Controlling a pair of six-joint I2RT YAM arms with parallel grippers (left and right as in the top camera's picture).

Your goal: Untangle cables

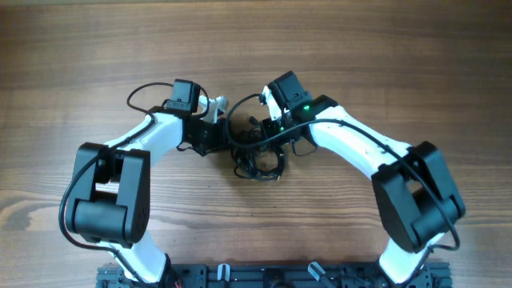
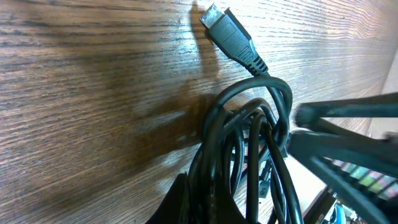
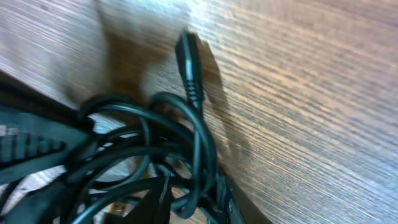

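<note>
Cables (image 1: 260,166) lie between left gripper (image 1: 229,142) and right gripper (image 1: 262,138)

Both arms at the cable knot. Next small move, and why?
Probably close the right gripper on one outer loop and ease it away from the left gripper. The cables are one tight bundle between them, the left looks shut on it, and one plug sticks out free. The right wrist view is too blurred to show its grip.

One knotted bundle of cables (image 1: 258,156) is counted (single cords cannot be told apart). One plug end (image 2: 230,34) (image 3: 188,59) is seen per wrist view. The bundle is flanked by two arms, left arm (image 1: 156,130) and right arm (image 1: 352,144).
</note>
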